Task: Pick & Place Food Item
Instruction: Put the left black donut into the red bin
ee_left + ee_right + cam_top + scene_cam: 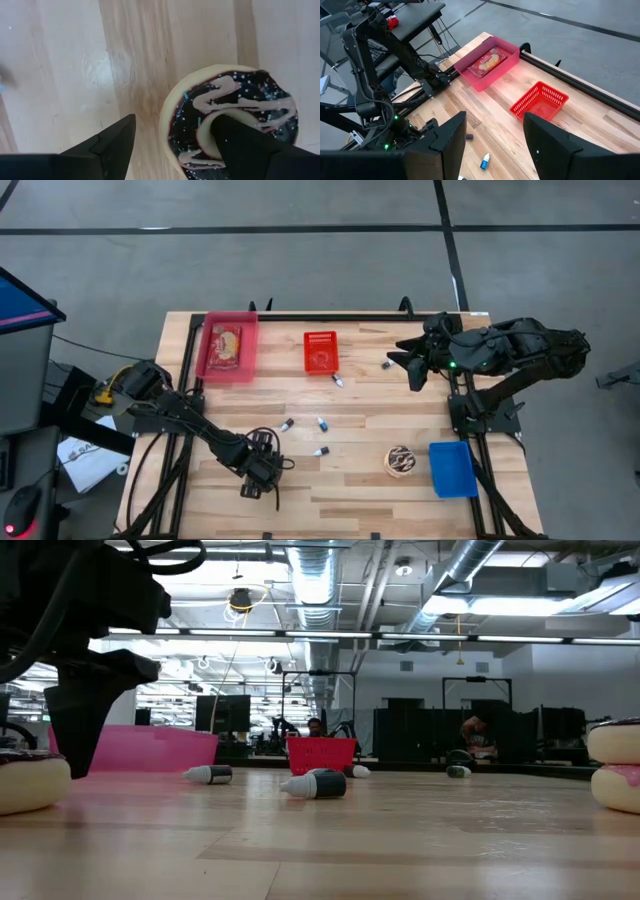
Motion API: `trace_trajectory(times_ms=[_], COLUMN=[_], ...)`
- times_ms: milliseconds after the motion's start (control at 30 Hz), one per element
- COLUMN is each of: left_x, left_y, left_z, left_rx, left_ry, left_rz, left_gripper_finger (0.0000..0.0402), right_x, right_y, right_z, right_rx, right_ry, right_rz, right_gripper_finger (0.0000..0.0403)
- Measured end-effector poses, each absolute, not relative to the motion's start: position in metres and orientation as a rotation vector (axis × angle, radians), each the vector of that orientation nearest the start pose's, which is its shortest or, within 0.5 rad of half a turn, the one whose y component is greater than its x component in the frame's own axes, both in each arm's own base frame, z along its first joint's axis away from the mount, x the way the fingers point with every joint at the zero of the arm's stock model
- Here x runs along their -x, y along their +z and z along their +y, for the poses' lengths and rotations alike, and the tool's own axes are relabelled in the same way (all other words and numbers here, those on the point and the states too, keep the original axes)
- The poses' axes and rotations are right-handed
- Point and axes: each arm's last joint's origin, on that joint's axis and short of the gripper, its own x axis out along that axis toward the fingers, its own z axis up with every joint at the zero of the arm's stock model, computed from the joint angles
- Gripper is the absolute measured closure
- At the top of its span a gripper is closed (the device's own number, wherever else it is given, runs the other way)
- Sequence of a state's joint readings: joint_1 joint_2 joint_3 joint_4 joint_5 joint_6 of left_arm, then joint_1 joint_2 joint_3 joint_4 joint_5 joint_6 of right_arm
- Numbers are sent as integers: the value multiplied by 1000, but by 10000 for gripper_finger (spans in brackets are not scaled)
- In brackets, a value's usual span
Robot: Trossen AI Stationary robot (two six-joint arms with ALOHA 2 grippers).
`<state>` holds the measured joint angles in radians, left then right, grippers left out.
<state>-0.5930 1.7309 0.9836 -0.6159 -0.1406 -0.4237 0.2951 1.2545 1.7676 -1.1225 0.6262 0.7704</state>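
The left hand (172, 137) hangs open over a chocolate-iced donut (230, 117) near the tabletop's (360, 395) front edge, one finger (245, 137) in its hole. It should close gently on the ring before lifting toward the pink bin (228, 346). The right hand (415, 360), open, waits high at the far side.

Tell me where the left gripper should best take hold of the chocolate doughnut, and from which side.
Grip one side of the ring, coming from straight above: one finger of the left gripper in the hole, the other outside the rim. The doughnut lies flat on the table, hole up.
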Motion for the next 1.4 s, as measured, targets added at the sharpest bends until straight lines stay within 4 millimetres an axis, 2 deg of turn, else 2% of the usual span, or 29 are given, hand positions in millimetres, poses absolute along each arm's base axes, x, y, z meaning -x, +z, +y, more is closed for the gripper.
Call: trace_trajectory(times_ms=[400, 1100, 1400], left_x=[-253, -252, -253], left_y=[147, 148, 167], left_z=[-165, -166, -157], left_rx=[-133, -97, -87], left_ry=[-97, -101, -46], left_rz=[1322, 1334, 1244], left_gripper_finger=[172, 307, 336], right_x=[-193, -193, -193], right_y=[475, 475, 475], right_z=[41, 41, 41], right_rx=[-471, -462, -462], right_ry=[-507, -505, -506], right_rz=[390, 393, 392], right_gripper_finger=[214, 214, 214])
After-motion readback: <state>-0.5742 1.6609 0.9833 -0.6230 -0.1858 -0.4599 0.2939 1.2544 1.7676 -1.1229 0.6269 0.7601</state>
